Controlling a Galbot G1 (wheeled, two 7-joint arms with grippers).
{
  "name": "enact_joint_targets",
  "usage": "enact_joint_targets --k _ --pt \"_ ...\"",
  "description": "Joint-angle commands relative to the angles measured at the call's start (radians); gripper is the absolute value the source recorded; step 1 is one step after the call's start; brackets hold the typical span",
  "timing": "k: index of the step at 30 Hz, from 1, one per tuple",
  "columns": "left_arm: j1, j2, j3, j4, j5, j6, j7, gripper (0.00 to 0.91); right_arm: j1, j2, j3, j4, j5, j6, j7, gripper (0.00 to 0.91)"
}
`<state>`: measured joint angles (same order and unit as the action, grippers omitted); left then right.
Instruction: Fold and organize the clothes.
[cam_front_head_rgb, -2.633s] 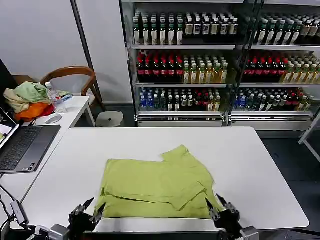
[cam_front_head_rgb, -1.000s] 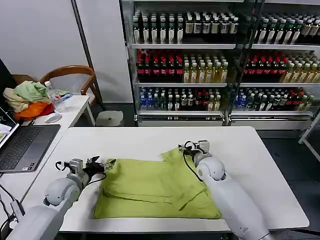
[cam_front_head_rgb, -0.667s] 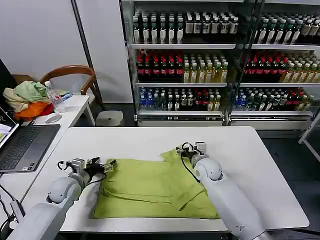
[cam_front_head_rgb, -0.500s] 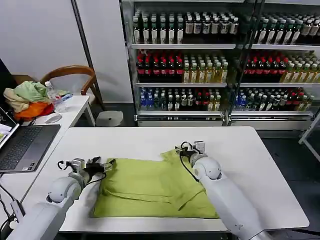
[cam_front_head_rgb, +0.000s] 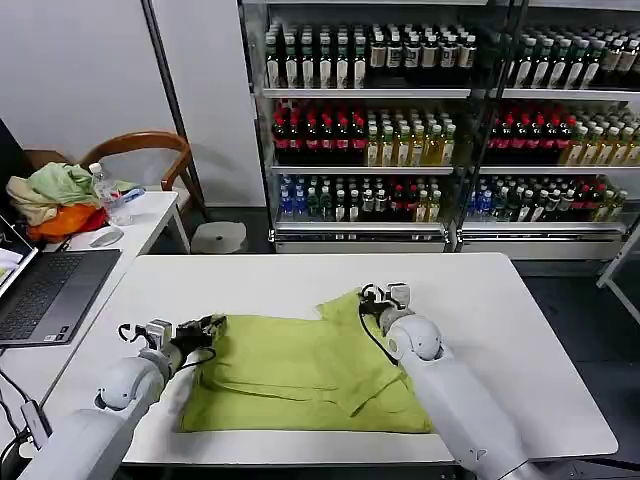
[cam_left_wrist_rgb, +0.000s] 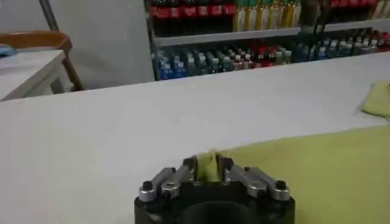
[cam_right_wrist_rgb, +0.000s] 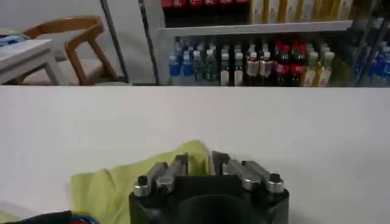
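Observation:
The clothes are one lime yellow-green T-shirt (cam_front_head_rgb: 300, 375), lying partly folded and flat on the white table (cam_front_head_rgb: 520, 340). My left gripper (cam_front_head_rgb: 208, 327) is at the shirt's far left corner. In the left wrist view it (cam_left_wrist_rgb: 207, 165) is shut on a small pinch of the green cloth (cam_left_wrist_rgb: 317, 176). My right gripper (cam_front_head_rgb: 368, 299) is at the far right corner, where a sleeve sticks out. Seen from the right wrist, it (cam_right_wrist_rgb: 200, 159) is shut on a raised fold of the cloth (cam_right_wrist_rgb: 116, 182). Both arms lie low over the table along the shirt's sides.
A side table on the left holds an open laptop (cam_front_head_rgb: 40, 290), a mouse (cam_front_head_rgb: 105, 237), a water bottle (cam_front_head_rgb: 112, 200) and a heap of pale green, cream and orange cloth (cam_front_head_rgb: 55, 200). A wooden chair (cam_front_head_rgb: 150, 150) and drink shelves (cam_front_head_rgb: 400, 130) stand behind.
Both grippers went from the table's near edge to the shirt's far corners and closed on the cloth. The sleeve corner has risen slightly and the near hem has slid a little away from me.

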<state>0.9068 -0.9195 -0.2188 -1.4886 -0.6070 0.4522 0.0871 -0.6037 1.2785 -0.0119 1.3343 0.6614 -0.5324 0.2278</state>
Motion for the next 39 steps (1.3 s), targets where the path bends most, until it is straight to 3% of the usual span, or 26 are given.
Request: enact_joint_targets --k 1,6,8,9,11,12,13,14,34,35,36,37,39 --pt "0.008 0.000 -0.003 -0.007 -0.001 -0.010 0.014 0.040 0.002 0.001 0.002 -0.002 -0.011 0.016 -0.014 0.000" --pt "0.017 0.003 -0.006 -0.009 0.000 -0.016 0.018 0.050 0.010 0.008 0.007 -0.022 -0.029 0.035 -0.023 0.000" --pt "0.019 0.002 -0.007 -0.010 0.000 -0.018 0.019 0.050 0.013 0.007 0.008 -0.016 -0.031 0.038 -0.023 0.302" --pt "0.020 0.001 -0.008 -0.010 0.001 -0.019 0.019 0.040 0.014 0.007 0.008 -0.015 -0.031 0.039 -0.021 0.292" --pt "0.022 0.000 -0.008 -0.009 0.001 -0.020 0.020 0.040 0.020 0.007 0.009 -0.015 -0.030 0.038 -0.021 0.000" --pt "0.023 0.000 -0.008 -0.009 0.001 -0.021 0.022 0.050 0.021 0.006 0.008 -0.015 -0.031 0.038 -0.024 0.020" --pt "0.023 0.000 -0.008 -0.009 0.001 -0.022 0.022 0.050 0.021 0.006 0.008 -0.015 -0.031 0.038 -0.024 0.746" --pt "0.023 0.000 -0.008 -0.009 0.001 -0.022 0.022 0.050 0.020 0.006 0.006 -0.014 -0.032 0.035 -0.022 0.907" --pt "0.015 -0.004 -0.008 0.003 0.005 -0.036 0.036 0.050 0.028 0.040 0.011 -0.078 -0.033 0.019 -0.027 0.907" --pt "0.014 -0.004 -0.008 0.005 0.005 -0.038 0.038 0.050 0.031 0.045 0.011 -0.088 -0.033 0.019 -0.032 0.836" --pt "0.013 -0.004 -0.007 0.006 0.005 -0.039 0.039 0.050 0.034 0.049 0.011 -0.099 -0.032 0.019 -0.034 0.121" --pt "0.012 -0.004 -0.006 0.007 0.006 -0.039 0.039 0.050 0.038 0.056 0.013 -0.109 -0.031 0.018 -0.037 0.000" --pt "0.012 -0.005 -0.006 0.007 0.006 -0.039 0.040 0.050 0.040 0.063 0.015 -0.115 -0.029 0.012 -0.036 0.000"
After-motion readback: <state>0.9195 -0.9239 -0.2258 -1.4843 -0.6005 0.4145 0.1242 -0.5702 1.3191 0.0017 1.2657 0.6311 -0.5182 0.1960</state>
